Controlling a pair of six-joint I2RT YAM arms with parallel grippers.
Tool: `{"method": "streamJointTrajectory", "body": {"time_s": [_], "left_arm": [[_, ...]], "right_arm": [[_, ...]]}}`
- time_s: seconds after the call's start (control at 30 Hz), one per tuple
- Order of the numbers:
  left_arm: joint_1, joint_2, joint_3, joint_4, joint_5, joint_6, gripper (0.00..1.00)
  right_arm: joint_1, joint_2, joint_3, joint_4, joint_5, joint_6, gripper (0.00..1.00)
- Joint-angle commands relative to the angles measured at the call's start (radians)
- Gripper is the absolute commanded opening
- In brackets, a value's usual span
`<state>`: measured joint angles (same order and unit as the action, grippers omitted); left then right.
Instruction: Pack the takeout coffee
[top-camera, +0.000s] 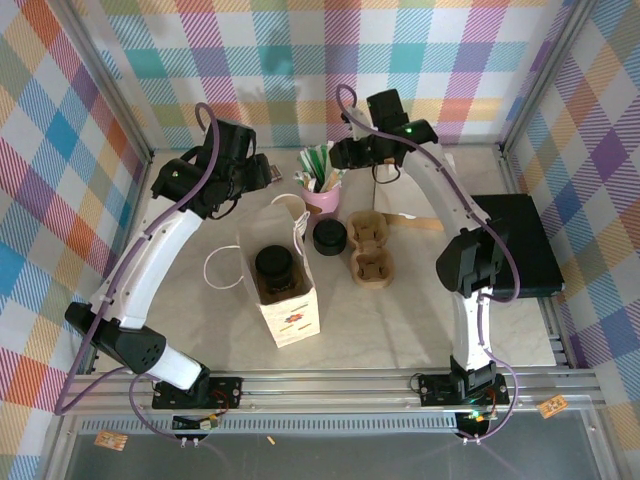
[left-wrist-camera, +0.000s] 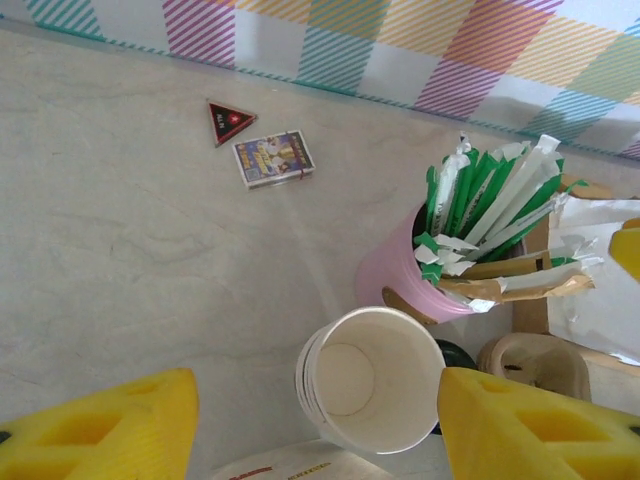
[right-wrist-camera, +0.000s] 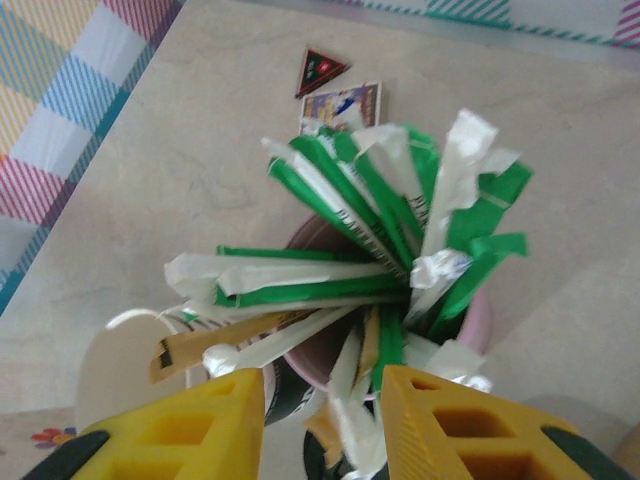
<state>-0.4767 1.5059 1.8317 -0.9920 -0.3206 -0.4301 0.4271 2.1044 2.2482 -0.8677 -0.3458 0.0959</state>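
Note:
The takeout coffee (top-camera: 277, 266) stands upright inside the white paper bag (top-camera: 296, 322) at the table's middle, its black lid facing up. My left gripper (top-camera: 264, 172) hangs behind the bag. In the left wrist view its yellow fingers (left-wrist-camera: 110, 425) stand wide apart, open, with the stack of lidless paper cups (left-wrist-camera: 365, 378) below and between them, untouched. My right gripper (top-camera: 336, 158) hovers over the pink cup (top-camera: 322, 195) of wrapped straws. Seen from the right wrist, its fingers (right-wrist-camera: 455, 420) stand apart with loose white wrappers (right-wrist-camera: 350, 385) in the gap, and it is open.
A stack of black lids (top-camera: 328, 237) and a brown cardboard cup carrier (top-camera: 370, 250) sit right of the bag. A small card box (left-wrist-camera: 273, 159) and a dark triangle (left-wrist-camera: 230, 121) lie near the back wall. A black tray (top-camera: 520, 245) lies at the right edge.

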Motion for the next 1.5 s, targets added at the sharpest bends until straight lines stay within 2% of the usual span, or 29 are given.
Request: {"method": "streamJointTrajectory", "body": {"time_s": [0.0, 0.2, 0.47, 0.73, 0.97, 1.13, 1.47], "left_arm": [[0.010, -0.062, -0.029, 0.019, 0.024, -0.006, 0.64], [0.014, -0.123, -0.096, 0.036, 0.019, -0.026, 0.64], [0.016, -0.146, -0.104, 0.051, 0.006, -0.029, 0.64], [0.016, -0.130, -0.094, 0.042, 0.014, -0.028, 0.64], [0.015, -0.138, -0.100, 0.027, 0.010, -0.040, 0.64], [0.015, -0.158, -0.123, 0.028, 0.004, -0.063, 0.64], [0.015, -0.155, -0.121, 0.033, 0.000, -0.069, 0.65]], "right_arm": [[0.018, -0.019, -0.018, -0.033, -0.033, 0.008, 0.34], [0.026, -0.034, -0.050, -0.007, -0.012, 0.039, 0.28], [0.026, -0.029, 0.012, -0.043, 0.036, 0.023, 0.32], [0.023, -0.024, 0.043, -0.041, 0.083, 0.008, 0.41], [0.021, 0.035, 0.077, -0.070, 0.081, 0.003, 0.40], [0.021, 0.046, 0.079, -0.075, 0.073, -0.008, 0.36], [0.013, 0.068, 0.103, -0.090, 0.086, -0.022, 0.37]]}}
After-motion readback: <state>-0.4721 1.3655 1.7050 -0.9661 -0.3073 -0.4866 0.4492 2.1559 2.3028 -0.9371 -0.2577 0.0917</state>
